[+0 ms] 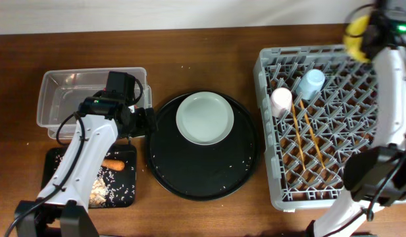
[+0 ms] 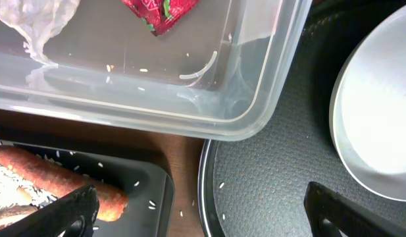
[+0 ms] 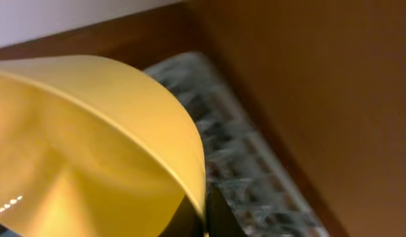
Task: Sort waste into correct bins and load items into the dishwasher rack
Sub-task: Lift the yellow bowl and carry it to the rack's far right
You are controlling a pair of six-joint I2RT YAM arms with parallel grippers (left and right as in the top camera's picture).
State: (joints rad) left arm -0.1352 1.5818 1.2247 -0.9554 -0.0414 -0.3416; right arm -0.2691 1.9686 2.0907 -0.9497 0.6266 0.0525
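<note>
My left gripper is open and empty, between the clear tub and the round black tray. The tub holds the white tissue and the red wrapper. The small black tray holds the carrot-like stick and crumbs. The grey-green plate lies on the round tray. My right gripper is shut on the yellow bowl, high over the far right corner of the grey rack. The pink cup, blue cup and chopsticks are in the rack.
White rice grains are scattered on the round black tray and on the table between the trays. The right arm's elbow covers the rack's near right part.
</note>
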